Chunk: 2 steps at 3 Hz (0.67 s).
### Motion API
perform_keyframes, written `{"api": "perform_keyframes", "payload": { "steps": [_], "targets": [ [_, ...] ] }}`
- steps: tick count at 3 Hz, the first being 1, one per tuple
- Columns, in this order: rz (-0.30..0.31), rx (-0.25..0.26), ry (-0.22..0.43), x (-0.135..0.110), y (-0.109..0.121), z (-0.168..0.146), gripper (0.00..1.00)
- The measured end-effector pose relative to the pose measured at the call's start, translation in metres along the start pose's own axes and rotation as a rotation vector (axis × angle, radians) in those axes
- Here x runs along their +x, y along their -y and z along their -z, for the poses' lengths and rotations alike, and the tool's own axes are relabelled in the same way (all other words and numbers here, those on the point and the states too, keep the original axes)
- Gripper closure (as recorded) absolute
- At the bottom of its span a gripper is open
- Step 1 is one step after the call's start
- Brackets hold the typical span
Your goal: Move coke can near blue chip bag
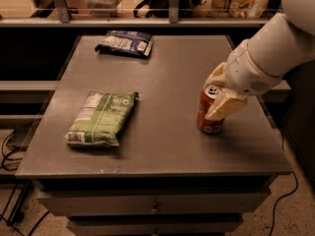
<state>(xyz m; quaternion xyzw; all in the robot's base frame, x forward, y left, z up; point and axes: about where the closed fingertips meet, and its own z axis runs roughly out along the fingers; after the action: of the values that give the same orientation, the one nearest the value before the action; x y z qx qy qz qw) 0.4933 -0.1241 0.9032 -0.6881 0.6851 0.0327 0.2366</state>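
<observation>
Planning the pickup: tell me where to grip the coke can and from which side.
Grip the coke can across its curved side wall, around mid-height, coming from the right, where the gripper is, at its upper part. It stands upright, so opposite sides are parallel.

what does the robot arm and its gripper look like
The arm is a thick, smooth, off-white tube ending in a rounded wrist housing. The gripper, at the red cylindrical soda can on the grey table's right side, is cream-yellow plastic. No cables or markings show.
</observation>
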Motion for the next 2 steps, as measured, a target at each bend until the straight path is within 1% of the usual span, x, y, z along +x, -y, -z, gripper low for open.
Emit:
{"api": "perform_keyframes", "payload": {
  "steps": [1,2],
  "targets": [
    [0.013,0.023,0.007,-0.021,0.017,0.011,0.88],
    [0.056,0.097,0.041,-0.057,0.049,0.037,1.00]
  ]
}}
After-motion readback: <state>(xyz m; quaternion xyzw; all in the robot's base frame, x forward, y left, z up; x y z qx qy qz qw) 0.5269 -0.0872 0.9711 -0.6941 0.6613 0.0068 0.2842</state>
